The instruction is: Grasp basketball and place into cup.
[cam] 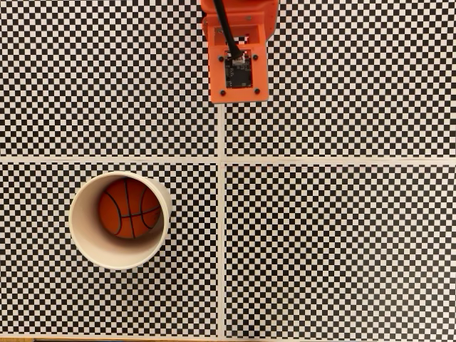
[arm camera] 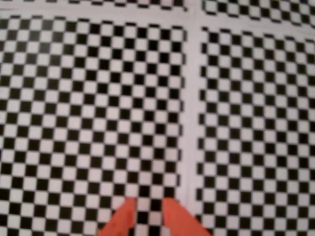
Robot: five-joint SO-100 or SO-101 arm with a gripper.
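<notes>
- And here's the small orange-brown toy basketball with thin black seam lines (cam: 129,208), sitting down inside the round cream-white paper cup (cam: 84,239) in the fixed view, with the cup's pale inner wall showing all around it.
- The ball sits a touch toward the far-right side of the cup's mouth, leaving a wider crescent of bare inner wall on the near-left side.
- The cup stands upright in the near-left quarter of the black-and-white checkered tabletop (cam: 342,249), just below the pale horizontal strip (cam: 335,160) that splits the board into far and near halves.
- Its right rim stops short of the pale vertical strip (cam: 221,242), with a band of open checks between them.
- Up at the far edge of the fixed view, the boxy orange robot arm (cam: 239,50) pokes in just right of that vertical strip, a black cable running along its top to a small dark circuit board.
- The arm is well apart from the cup; the far-left quarter between them is open checkerboard.
- The whole right half of the table lies open, far and near alike.
- In the wrist view, the orange two-finger gripper (arm camera: 148,209) comes up from the bottom edge, its two pointed tips a narrow gap apart with bare checks showing between them — nothing held.
- Those tips sit just left of a pale strip (arm camera: 189,123), with open checkerboard stretching ahead.
</notes>
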